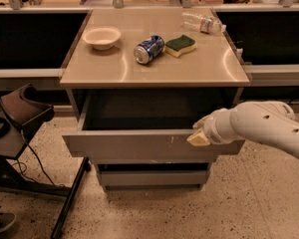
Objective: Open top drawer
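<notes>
The top drawer [134,146] is a wide grey metal drawer with small white scuffs right of centre. It stands pulled out from the cabinet under the tabletop, and its inside [149,111] is dark. My gripper [199,136] sits at the right part of the drawer's upper front edge, at the end of my white arm [264,128], which reaches in from the right. Its pale tip touches the drawer's rim.
On the tabletop [114,68] lie a white bowl [101,37], a blue can on its side [148,49], a green-and-yellow sponge [180,45] and a clear plastic bottle [203,22]. A narrower lower drawer [152,177] is below. A dark stand with cables [20,116] is at left.
</notes>
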Tool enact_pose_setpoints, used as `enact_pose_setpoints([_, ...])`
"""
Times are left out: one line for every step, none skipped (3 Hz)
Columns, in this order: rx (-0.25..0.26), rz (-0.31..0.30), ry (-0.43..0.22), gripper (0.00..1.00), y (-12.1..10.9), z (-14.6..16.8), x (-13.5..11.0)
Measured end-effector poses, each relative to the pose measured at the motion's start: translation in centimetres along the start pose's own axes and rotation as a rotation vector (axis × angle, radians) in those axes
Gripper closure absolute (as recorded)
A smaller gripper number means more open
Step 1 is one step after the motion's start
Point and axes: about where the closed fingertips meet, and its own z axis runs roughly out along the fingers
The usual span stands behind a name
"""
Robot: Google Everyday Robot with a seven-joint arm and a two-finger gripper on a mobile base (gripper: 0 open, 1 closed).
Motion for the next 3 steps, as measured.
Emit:
enact_pose_setpoints([0.000, -0.003, -0.003, 1.00, 0.66, -0.25, 0.67])
enact_pose_setpoints([0.000, -0.003, -0.003, 1.00, 0.71, -0.52, 0.43])
enact_pose_setpoints([-0.001, -0.007, -0.007, 1.00, 1.39, -0.74, 1.10])
